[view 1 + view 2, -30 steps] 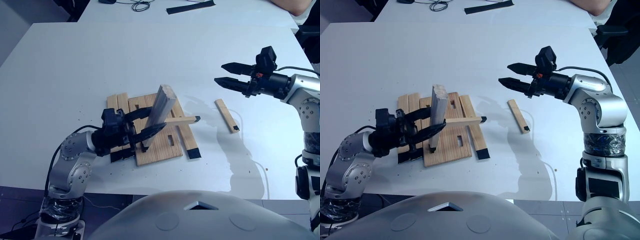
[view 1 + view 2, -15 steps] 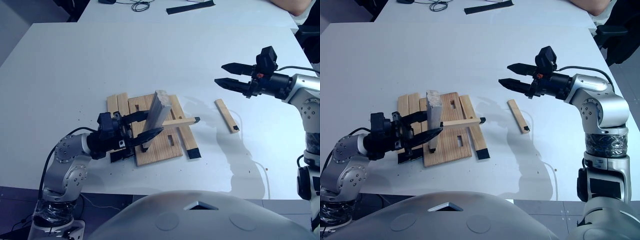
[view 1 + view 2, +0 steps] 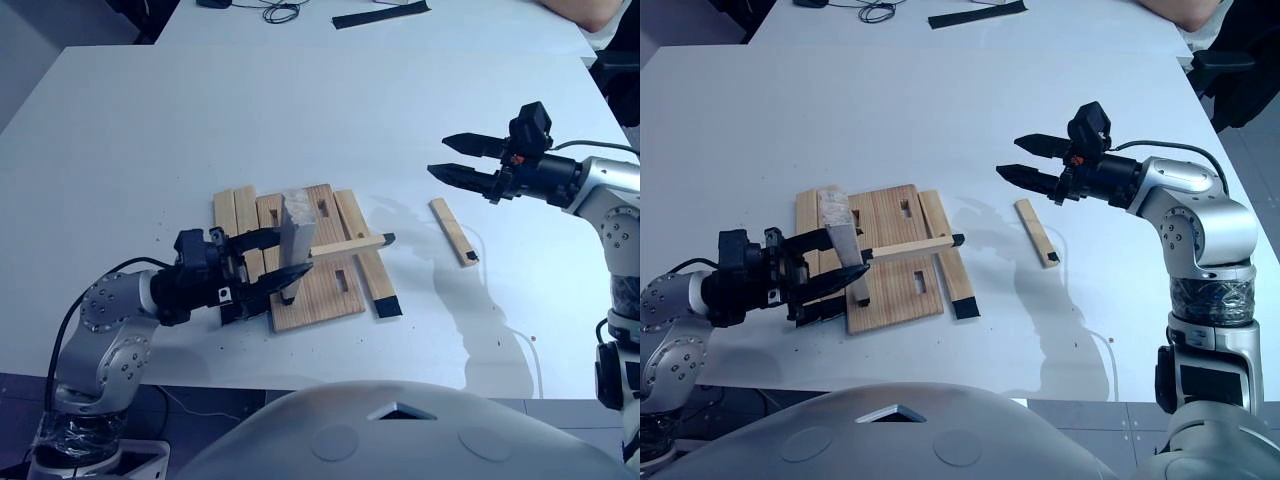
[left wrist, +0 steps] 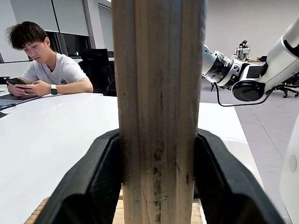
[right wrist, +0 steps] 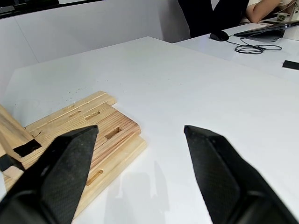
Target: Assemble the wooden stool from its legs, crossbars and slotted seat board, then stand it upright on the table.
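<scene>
Left claw clamps leg, near-upright on seat board; crossbar juts sideways from leg. Right claw wide, hovers above worktop near loose bar lying flat.

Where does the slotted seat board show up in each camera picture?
Left eye: seat board flat mid-table, under the held leg.
Right eye: same, left of centre.
Left wrist: wood edge behind the held leg, probably it.
Right wrist: beyond the open right gripper.
Shared landmark: white table.
</scene>
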You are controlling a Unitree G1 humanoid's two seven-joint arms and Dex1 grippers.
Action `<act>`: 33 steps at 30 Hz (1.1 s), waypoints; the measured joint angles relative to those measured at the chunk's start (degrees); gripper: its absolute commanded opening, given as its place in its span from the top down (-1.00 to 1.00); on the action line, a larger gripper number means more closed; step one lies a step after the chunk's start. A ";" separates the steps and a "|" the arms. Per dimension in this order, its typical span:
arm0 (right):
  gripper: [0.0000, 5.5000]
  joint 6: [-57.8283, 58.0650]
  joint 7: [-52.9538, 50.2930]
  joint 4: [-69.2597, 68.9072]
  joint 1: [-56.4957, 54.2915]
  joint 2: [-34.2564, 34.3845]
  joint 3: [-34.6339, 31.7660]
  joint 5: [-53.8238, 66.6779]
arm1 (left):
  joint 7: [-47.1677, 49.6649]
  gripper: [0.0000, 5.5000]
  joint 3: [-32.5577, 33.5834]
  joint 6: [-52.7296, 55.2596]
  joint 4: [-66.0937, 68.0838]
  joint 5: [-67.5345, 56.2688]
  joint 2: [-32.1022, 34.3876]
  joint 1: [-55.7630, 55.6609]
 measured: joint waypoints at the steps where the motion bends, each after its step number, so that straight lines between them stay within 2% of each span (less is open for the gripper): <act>1: -0.23 -0.04 -0.10 -0.20 0.36 0.00 -0.06 0.00 | -0.09 0.18 0.34 0.06 0.00 -0.11 0.18 0.01; 19: -0.23 -0.38 -1.73 -2.53 2.67 0.02 -1.31 0.02 | -6.68 0.18 4.50 -2.95 2.47 0.60 4.62 3.12; 33: -0.23 -0.41 -2.40 -3.18 3.18 0.06 -1.90 0.00 | -9.26 0.18 6.33 -5.83 4.67 2.37 4.98 5.82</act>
